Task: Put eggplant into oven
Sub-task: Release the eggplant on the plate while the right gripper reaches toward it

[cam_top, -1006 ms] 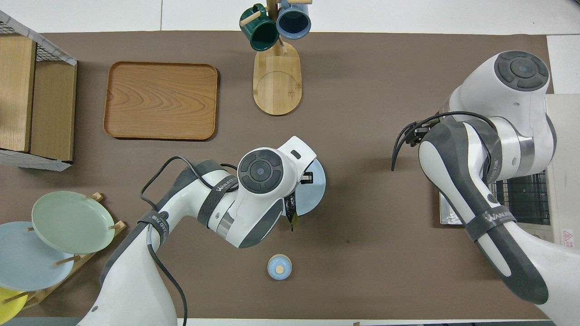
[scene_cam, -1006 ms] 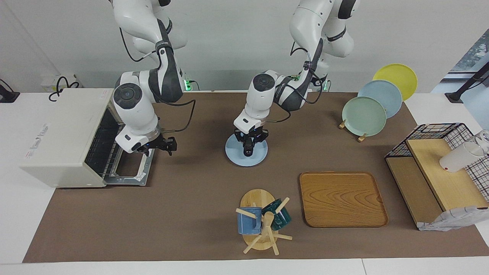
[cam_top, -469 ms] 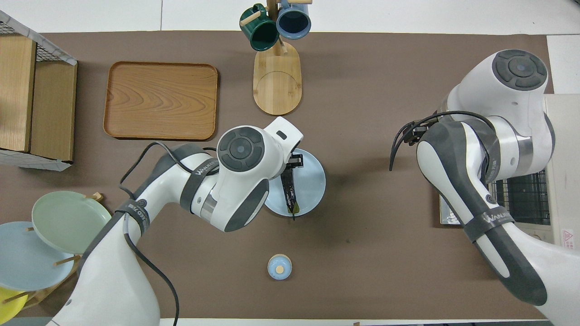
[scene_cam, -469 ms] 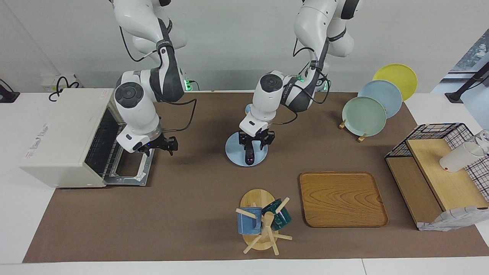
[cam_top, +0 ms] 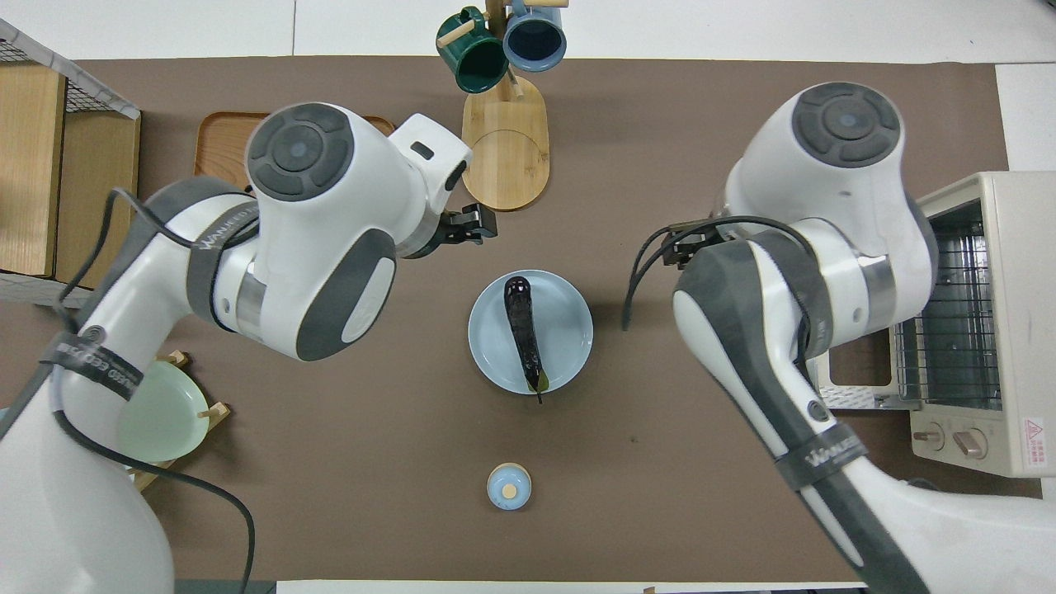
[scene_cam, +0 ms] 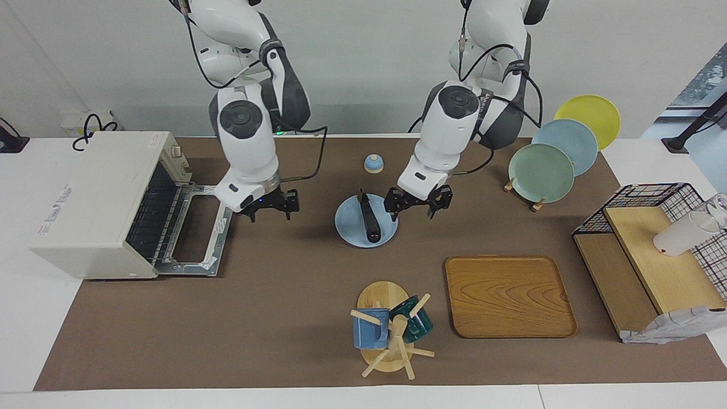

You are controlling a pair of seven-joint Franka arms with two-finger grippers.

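The left gripper point(scene_cam: 418, 205) hangs with its fingers spread and empty over the brown mat, just beside the pale blue plate point(scene_cam: 349, 230). The right gripper point(scene_cam: 271, 207) hovers likewise open and empty between that plate and the oven point(scene_cam: 91, 199). The eggplant point(scene_cam: 369, 218), slim, glossy and near black with a greenish stem tip, lies along the plate near the tabletop's middle. The boxy cream oven stands at the right arm's end, its door point(scene_cam: 196, 238) folded down and wire rack bare. By my reading the left gripper has just set the slippery, rounded body on the plate and let go.
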